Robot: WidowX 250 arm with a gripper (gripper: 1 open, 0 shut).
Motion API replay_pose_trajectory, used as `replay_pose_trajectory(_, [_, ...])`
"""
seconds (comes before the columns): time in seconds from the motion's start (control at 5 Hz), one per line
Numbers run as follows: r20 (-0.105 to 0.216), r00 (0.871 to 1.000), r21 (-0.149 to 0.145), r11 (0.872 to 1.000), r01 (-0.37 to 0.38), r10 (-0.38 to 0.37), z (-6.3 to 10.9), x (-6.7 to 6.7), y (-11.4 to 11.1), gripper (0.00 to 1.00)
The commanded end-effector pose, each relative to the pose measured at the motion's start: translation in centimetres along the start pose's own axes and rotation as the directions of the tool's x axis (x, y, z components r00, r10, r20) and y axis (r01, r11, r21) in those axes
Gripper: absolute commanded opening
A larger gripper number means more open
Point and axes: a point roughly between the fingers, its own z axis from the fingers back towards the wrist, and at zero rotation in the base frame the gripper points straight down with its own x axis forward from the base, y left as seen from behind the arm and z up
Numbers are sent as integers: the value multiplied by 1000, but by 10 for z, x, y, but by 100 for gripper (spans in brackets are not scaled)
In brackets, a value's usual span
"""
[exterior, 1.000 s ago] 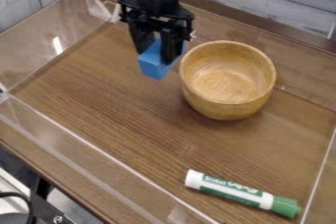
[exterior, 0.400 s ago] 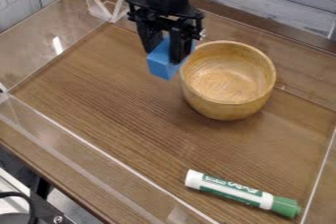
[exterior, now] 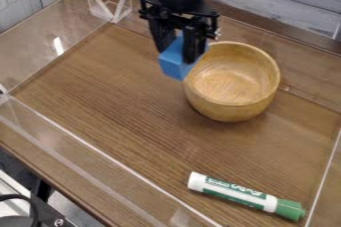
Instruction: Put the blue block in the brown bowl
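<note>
While the brown bowl point(exterior: 232, 82) sits empty, the gripper point(exterior: 178, 54) clamps the blue block point(exterior: 174, 64).

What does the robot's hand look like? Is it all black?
Yes, mostly. The black robot gripper hangs from a blocky black wrist and has thin, dark, claw-like fingers pointing down. No markings or coloured parts show; it is too small to tell cables.

The gripper point(exterior: 177, 34) has moved to the right along the far part of the table point(exterior: 120, 102), toward the brown bowl point(exterior: 232, 82). The blue block point(exterior: 173, 62) has gone with it, clamped between the fingers. One second ago the block hung slightly left of the bowl's rim. Now the block is just beside the left rim, nearly touching it in this view, and it looks slightly higher.
</note>
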Motion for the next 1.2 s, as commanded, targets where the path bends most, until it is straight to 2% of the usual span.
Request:
replay_pose_trajectory(0.0, [78, 997, 13, 1000, 18, -19, 20, 7, -11, 0])
replay_pose_trajectory(1.0, [113, 991, 21, 997, 70, -72, 15, 11, -47, 0])
